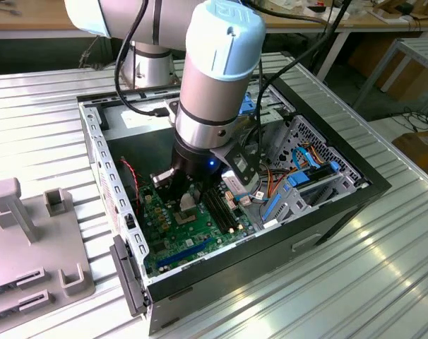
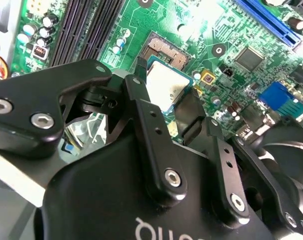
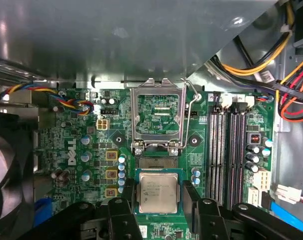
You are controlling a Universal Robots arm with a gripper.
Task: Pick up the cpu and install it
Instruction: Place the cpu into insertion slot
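The cpu (image 3: 158, 193) is a flat square chip with a dull silver top. It sits between the two black fingers (image 3: 125, 197) of my gripper (image 3: 159, 194), which is shut on its edges. In the second wrist view the cpu (image 2: 165, 86) hangs just above the green motherboard (image 2: 201, 30), over the open socket (image 2: 164, 49). The socket (image 3: 156, 162) has its silver load plate (image 3: 159, 117) flipped up and its lever raised. In the exterior view my gripper (image 1: 183, 198) reaches down into the open computer case (image 1: 327, 212).
Long black memory slots (image 3: 226, 150) run beside the socket. Orange, red and yellow cables (image 3: 271, 65) hang near the case corner. A black fan (image 3: 6, 165) is on the other side. A drive cage with blue parts (image 1: 306, 176) fills one end of the case. A grey fixture (image 1: 30, 240) stands on the table.
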